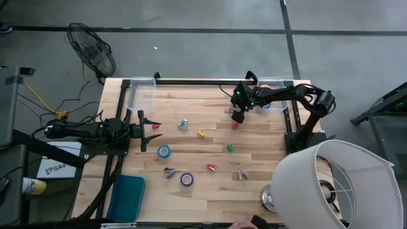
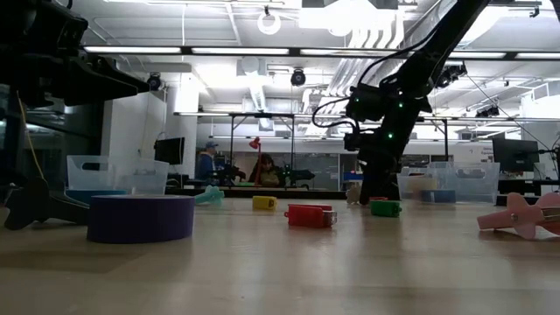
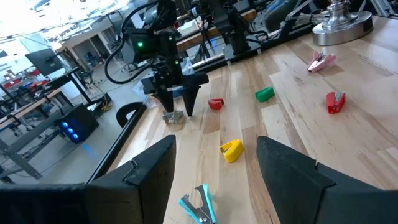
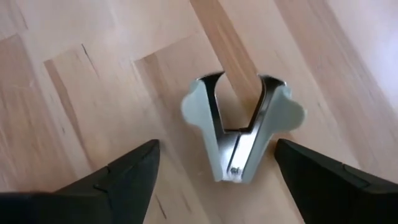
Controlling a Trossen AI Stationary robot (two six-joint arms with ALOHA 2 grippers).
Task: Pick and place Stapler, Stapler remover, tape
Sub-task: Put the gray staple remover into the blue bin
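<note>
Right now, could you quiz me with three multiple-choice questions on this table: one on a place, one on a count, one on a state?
1. Where is the right gripper?
A. over a grey staple remover
B. over the teal tray
C. beside the lamp

2. How many tape rolls lie on the table?
A. none
B. two
C. five

3. How is the right gripper?
A. shut on a roll
B. open, holding nothing
C. out of sight

Answers:
1 A, the remover lies between its fingers in the right wrist view.
2 B, a blue roll and a purple roll.
3 B, fingers spread, remover lying free.
</note>
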